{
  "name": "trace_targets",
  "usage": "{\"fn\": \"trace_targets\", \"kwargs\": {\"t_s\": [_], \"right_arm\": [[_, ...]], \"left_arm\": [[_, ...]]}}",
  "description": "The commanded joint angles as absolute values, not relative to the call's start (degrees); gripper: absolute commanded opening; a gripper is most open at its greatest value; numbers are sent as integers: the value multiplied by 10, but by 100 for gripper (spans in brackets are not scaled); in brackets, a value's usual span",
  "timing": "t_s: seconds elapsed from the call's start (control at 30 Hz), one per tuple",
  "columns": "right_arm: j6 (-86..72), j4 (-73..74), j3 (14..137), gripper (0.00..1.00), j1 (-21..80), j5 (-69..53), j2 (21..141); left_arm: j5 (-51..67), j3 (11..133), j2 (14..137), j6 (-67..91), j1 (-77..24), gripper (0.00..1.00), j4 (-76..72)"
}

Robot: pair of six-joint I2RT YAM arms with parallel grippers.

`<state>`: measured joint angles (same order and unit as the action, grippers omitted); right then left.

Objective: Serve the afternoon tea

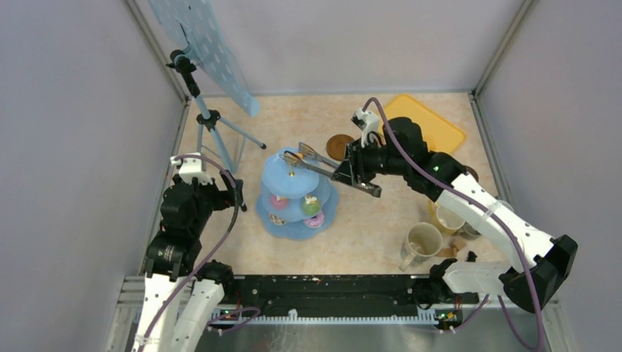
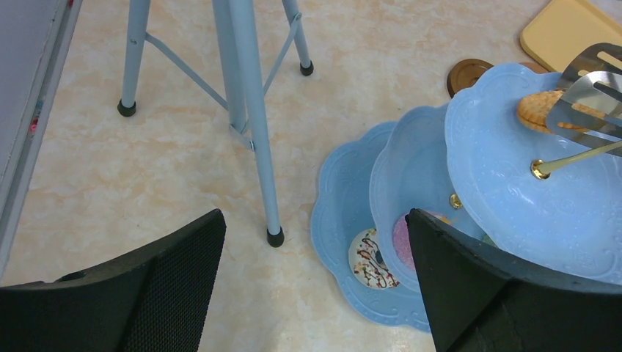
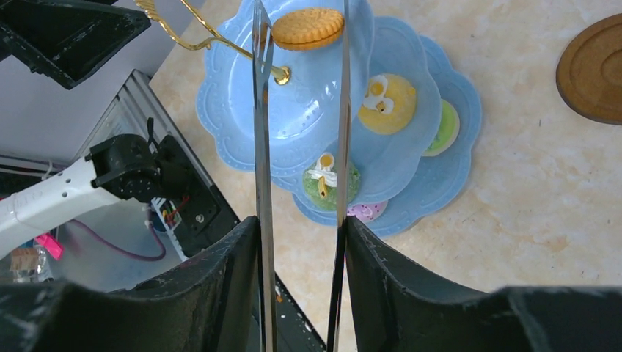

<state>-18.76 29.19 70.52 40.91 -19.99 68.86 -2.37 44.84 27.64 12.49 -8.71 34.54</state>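
The right gripper [image 3: 302, 229] lies closest to the right wrist lens. It is clamped on both arms of the metal tongs [image 3: 262, 147] and presses them to a narrow, near-parallel gap. At the far end of the tongs, the orange biscuit [image 3: 307, 27] sits between the blades, over the top tier of the blue tiered stand [image 3: 308, 103]. We cannot tell whether the biscuit rests on the tier or hangs in the blades.

The stand is a little left of the middle of the table [image 1: 367, 235]. Its lower tiers carry cupcakes [image 3: 389, 103], and the lowest tier also holds a donut [image 2: 370, 258]. The beige mug [image 1: 423, 240] and the yellow mug [image 1: 446, 218] stand toward the near right corner. A brown coaster [image 3: 594, 70] lies between the stand and the far edge. The yellow tray [image 1: 433, 125] occupies the far right corner.

The left gripper [image 2: 315, 218] hangs at the stand's left side with its jaws wide and holds nothing.

Handling notes:
- We judge the biscuit to be light, stiff and brittle, so excess squeeze is likely to crack or crumble it.
- The smooth metal blades probably give little friction, so we expect a tilted biscuit to slip out.
- We recommend gripping across the full width at opposite rims, keeping the biscuit flat, and applying only enough closure to carry it.
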Motion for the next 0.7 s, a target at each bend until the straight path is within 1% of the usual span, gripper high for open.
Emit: {"fn": "trace_targets", "kwargs": {"t_s": [0.0, 0.1, 0.27, 0.4, 0.47, 0.53, 0.67], "right_arm": [[-195, 268, 715, 45, 417, -189, 686], [-194, 274, 725, 49, 417, -161, 672], [-192, 290, 760, 51, 417, -91, 647], [-185, 353, 804, 47, 395, 64, 635], [-181, 366, 802, 47, 357, 100, 625], [-175, 378, 795, 46, 298, 103, 620], [-158, 366, 740, 46, 175, 103, 625]], "left_arm": [[-18, 460, 277, 125, -84, 99, 327], [-16, 460, 276, 124, -84, 99, 326], [-15, 457, 272, 121, -85, 99, 323], [-17, 456, 269, 120, -91, 99, 321], [-20, 454, 267, 120, -96, 99, 319], [-21, 452, 264, 120, -101, 99, 318], [-26, 450, 260, 120, -113, 99, 315]]}}
